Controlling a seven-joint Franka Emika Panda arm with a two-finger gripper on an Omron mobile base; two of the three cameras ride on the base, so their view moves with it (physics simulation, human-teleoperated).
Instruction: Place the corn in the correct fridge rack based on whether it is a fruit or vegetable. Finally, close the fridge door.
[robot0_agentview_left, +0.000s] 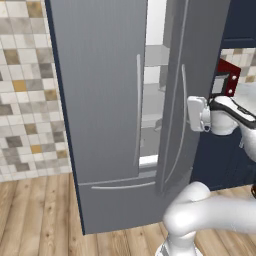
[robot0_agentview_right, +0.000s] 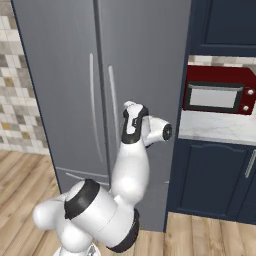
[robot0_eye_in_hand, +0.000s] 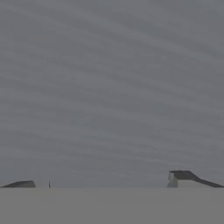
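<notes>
While jaws gape, gripper presses ajar fridge door.

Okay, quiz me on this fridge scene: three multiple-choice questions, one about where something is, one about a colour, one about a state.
1. Where is the microwave?
A. on the counter right of the fridge
B. on the floor
C. inside the fridge

2. What colour is the microwave's body?
A. green
B. red
C. yellow

3. How is the right fridge door?
A. fully shut
B. removed
C. ajar

Answers:
1 A, it sits on the pale counter.
2 B, its casing is red.
3 C, the left base view shows a gap with shelves between the doors.
</notes>
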